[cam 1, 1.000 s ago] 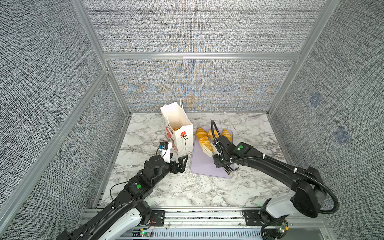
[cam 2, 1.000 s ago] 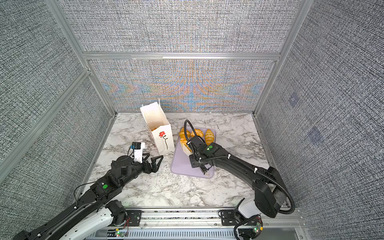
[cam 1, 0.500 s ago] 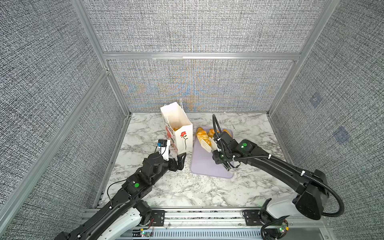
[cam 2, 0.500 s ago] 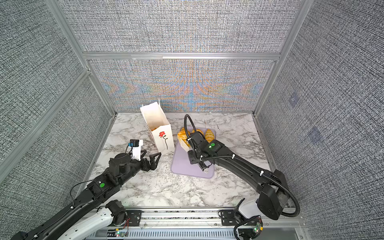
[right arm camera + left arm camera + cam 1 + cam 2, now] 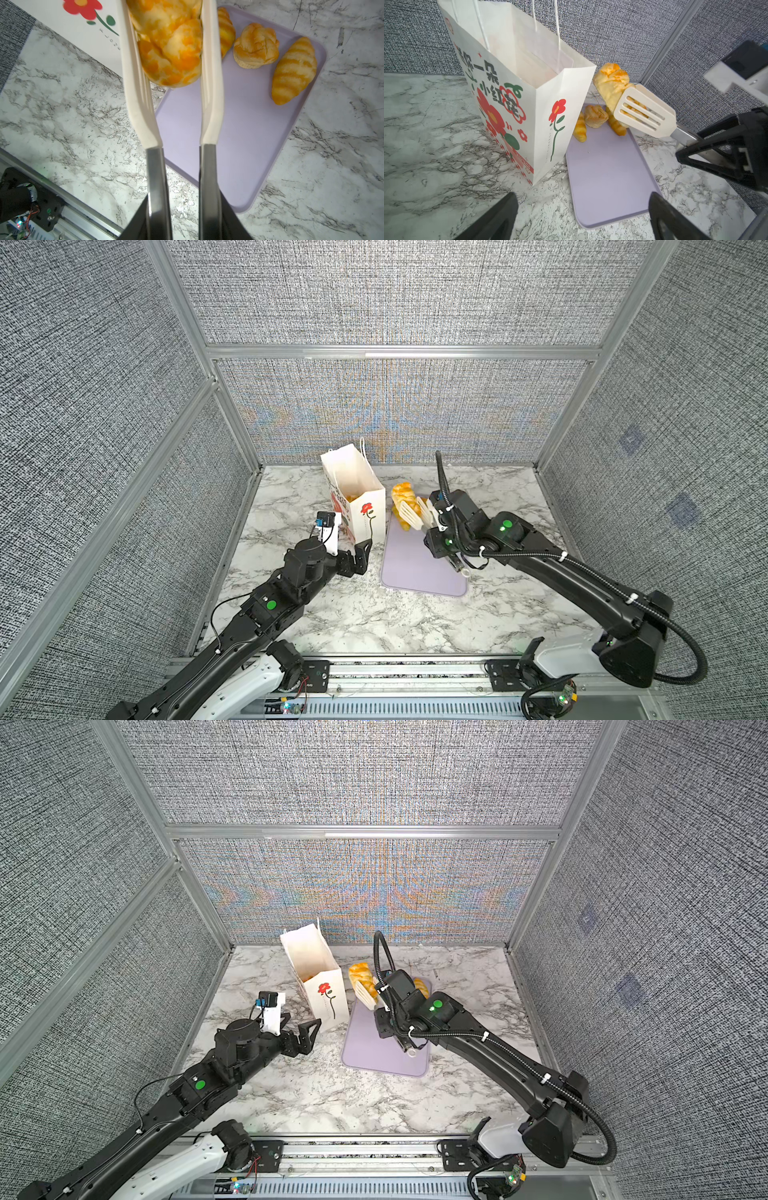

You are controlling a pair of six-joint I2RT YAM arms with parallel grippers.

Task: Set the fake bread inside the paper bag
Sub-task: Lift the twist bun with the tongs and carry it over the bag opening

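At the left, the left pincer hangs low over the marble bench with its jaws spread wide and nothing between them. It faces the lower corner of the paper bag from close by, and in the left wrist view it is not touching the paper. The bag stands upright with its mouth open and its thin string handles up. Its narrow face carries a red flower on a dark stem, and something golden shows deep inside in a top view. Just right of the bag's rim, a braided loaf of the fake bread is held up in the air. It is clamped between the white slotted heads of a pair of tongs, beside the bag's top corner rather than over its mouth. Below it lies a lavender tray whose left edge runs close beside the bag's base. At the tray's far end rest a ridged croissant, a round puffed pastry and a second croissant, all near one another. At the right, the right pincer is pressed in on the metal handles of the tongs, pinching them shut on the loaf.
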